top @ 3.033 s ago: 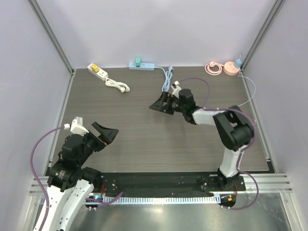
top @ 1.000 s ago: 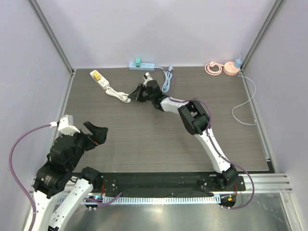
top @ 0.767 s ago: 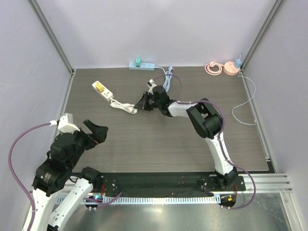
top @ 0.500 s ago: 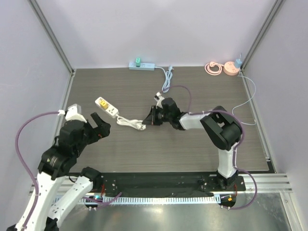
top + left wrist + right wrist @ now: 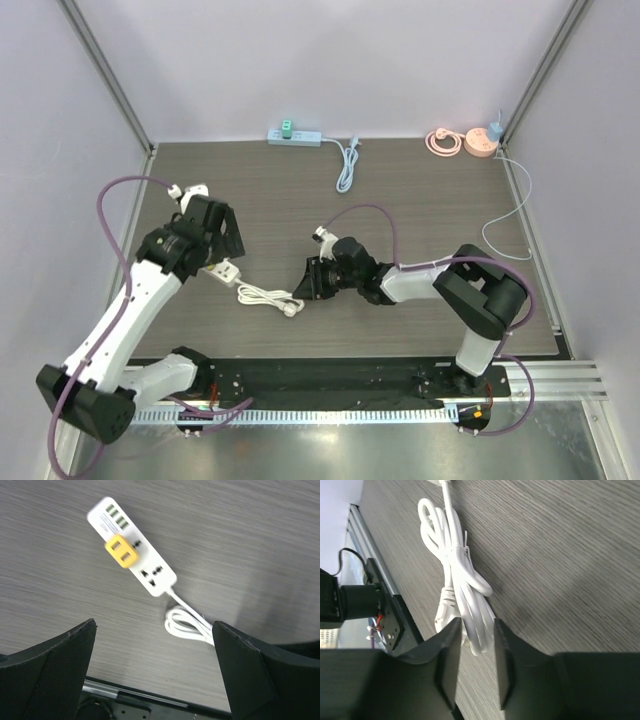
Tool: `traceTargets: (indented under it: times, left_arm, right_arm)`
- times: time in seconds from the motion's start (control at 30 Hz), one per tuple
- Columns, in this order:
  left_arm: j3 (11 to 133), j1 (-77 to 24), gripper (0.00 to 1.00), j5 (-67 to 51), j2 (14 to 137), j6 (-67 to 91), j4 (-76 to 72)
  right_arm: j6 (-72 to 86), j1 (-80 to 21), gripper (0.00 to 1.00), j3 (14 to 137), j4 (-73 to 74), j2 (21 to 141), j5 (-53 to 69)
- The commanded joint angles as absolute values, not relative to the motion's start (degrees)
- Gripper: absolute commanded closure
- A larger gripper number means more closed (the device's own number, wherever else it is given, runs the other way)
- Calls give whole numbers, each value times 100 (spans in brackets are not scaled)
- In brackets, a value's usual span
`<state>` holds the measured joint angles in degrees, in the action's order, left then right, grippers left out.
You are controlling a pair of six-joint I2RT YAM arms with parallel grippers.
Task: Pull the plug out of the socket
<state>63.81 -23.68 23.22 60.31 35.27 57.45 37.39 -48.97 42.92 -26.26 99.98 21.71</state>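
A white power strip (image 5: 132, 545) lies on the dark wood table with a yellow plug (image 5: 121, 551) seated in one of its sockets. Its white cable (image 5: 187, 625) ends in a tied coil. My left gripper (image 5: 155, 652) hovers open above the strip, nothing between its fingers. From above, the left gripper (image 5: 215, 235) covers part of the strip (image 5: 226, 268). My right gripper (image 5: 310, 280) is low at the coil's end (image 5: 268, 297). In the right wrist view the coil (image 5: 455, 555) runs between the parted fingers (image 5: 447, 660), which stand apart from it, so the right gripper (image 5: 474, 650) is open.
At the back wall lies a pale blue power strip (image 5: 294, 136) with a green plug (image 5: 286, 126) and its cable (image 5: 346, 165). A pink round socket (image 5: 478, 146) with a blue plug (image 5: 494, 131) sits back right, a thin white wire (image 5: 510, 215) trailing from it.
The right gripper dragged the white strip by its cable from the back left toward the front middle, then parted its jaws. The left arm swung out over the strip.
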Motion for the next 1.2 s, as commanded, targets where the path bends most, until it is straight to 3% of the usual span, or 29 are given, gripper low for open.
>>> traceTargets:
  times: [0.0, 0.17, 0.3, 0.43, 0.63, 1.17]
  left_arm:
    - [6942, -2268, 1, 3242, 6424, 3234, 5967]
    - [6680, -1847, 0, 2858, 6522, 3489, 5652]
    - [6294, -863, 1, 1743, 6600, 3454, 5388]
    - [5889, -107, 3, 994, 6504, 3603, 4853]
    - [5564, 209, 9, 862, 6662, 4059, 4396]
    - [5326, 299, 17, 790, 7585, 4772, 3560]
  right_arm:
    - [3350, -4896, 60, 4508, -2384, 9677, 2057]
    - [2796, -4904, 45, 4947, -1487, 9388, 1863]
    - [2435, -4904, 35, 5387, -899, 9307, 1749]
    - [2320, -4913, 35, 5765, -870, 9579, 1687]
    - [2269, -4913, 35, 5731, -1415, 10036, 1837]
    - [2373, -4913, 35, 4922, -2575, 10125, 1564]
